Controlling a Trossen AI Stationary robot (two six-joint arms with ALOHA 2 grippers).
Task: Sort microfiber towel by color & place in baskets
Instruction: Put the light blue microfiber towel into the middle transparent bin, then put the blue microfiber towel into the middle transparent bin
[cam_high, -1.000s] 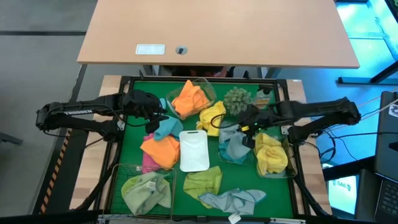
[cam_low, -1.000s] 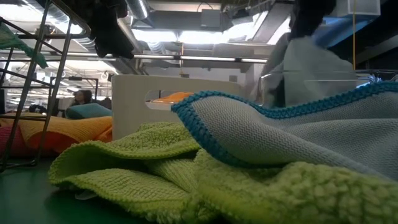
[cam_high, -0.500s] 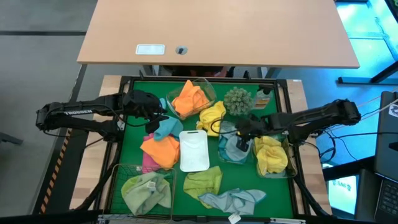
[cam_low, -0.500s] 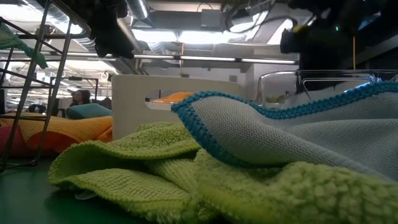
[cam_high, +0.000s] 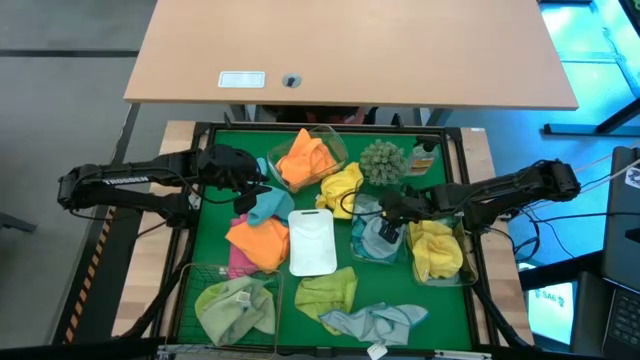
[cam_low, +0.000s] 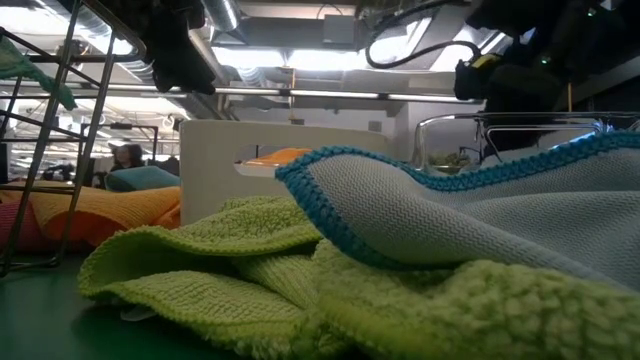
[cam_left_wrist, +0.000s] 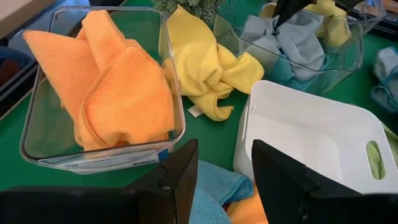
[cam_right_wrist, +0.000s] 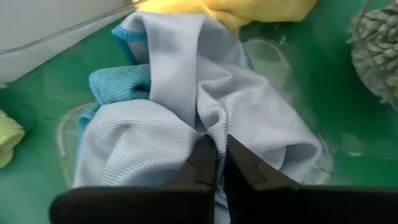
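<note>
1. The right gripper had its jaws pinching the pale blue towel inside the clear tub.
2. Farther off, the left gripper waited with jaws spread near the orange towel.
3. Lifting again could probably drag the towel out, because the cloth was not released.

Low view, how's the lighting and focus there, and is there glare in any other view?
Low view: bright ceiling lights backlight the scene, both arms are dark silhouettes, and the near lime green towel looks soft. Left wrist view: highlights glint on the clear tub rim. Right wrist view: evenly lit, right gripper blurred.
</note>
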